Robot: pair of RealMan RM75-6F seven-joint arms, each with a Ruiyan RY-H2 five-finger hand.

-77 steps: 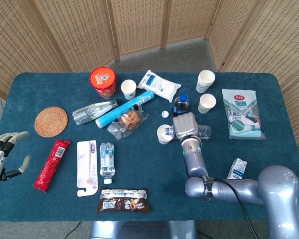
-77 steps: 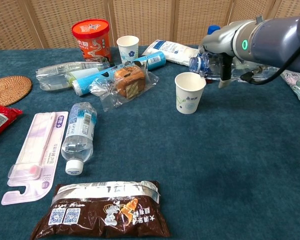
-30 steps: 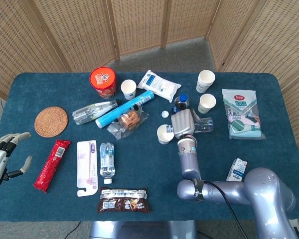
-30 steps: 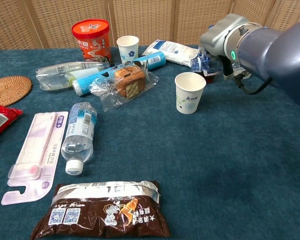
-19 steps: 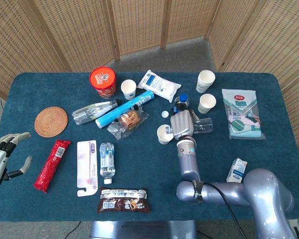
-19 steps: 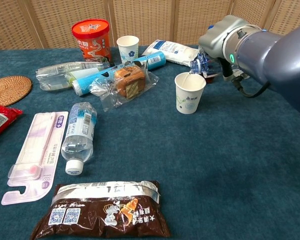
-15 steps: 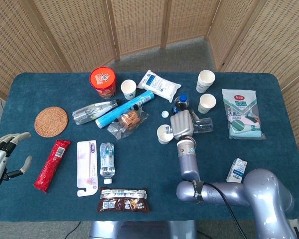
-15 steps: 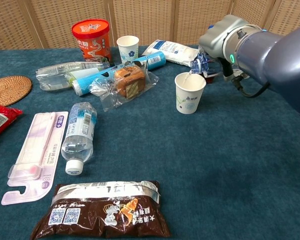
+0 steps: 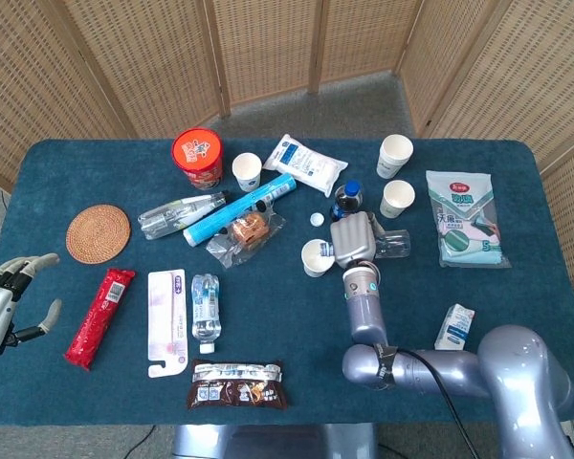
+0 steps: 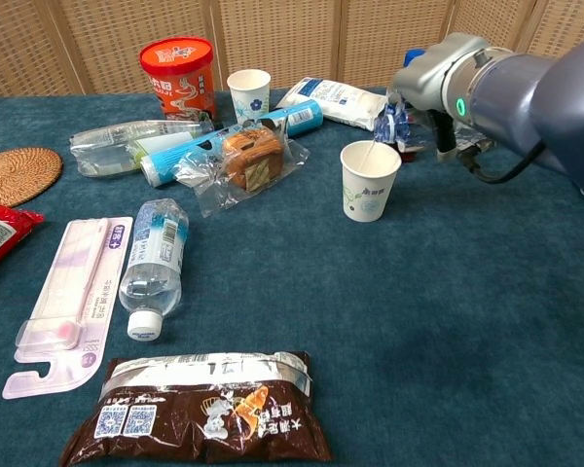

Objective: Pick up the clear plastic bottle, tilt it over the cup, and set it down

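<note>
My right hand (image 9: 352, 239) grips the clear plastic bottle (image 9: 394, 245) on its side, base sticking out to the right. In the chest view the hand (image 10: 440, 66) tips the bottle's open mouth (image 10: 388, 123) down over the far rim of a white paper cup (image 10: 369, 183), and a thin stream seems to run into it. The cup (image 9: 315, 256) stands just left of the hand. A small white cap (image 9: 317, 219) lies behind the cup. My left hand (image 9: 5, 295) hangs at the table's lower left edge, fingers apart and holding nothing.
A dark blue-capped bottle (image 9: 345, 201) stands right behind the right hand. Further paper cups (image 9: 397, 198) (image 9: 395, 155) (image 9: 247, 170), a red tub (image 9: 197, 157), a bagged bun (image 10: 245, 156) and another water bottle (image 10: 156, 258) lie around. Open cloth shows in front of the cup.
The right hand has rolled the bottle from level to mouth-down over the cup's rim and shifted slightly right. The left hand has not moved.
</note>
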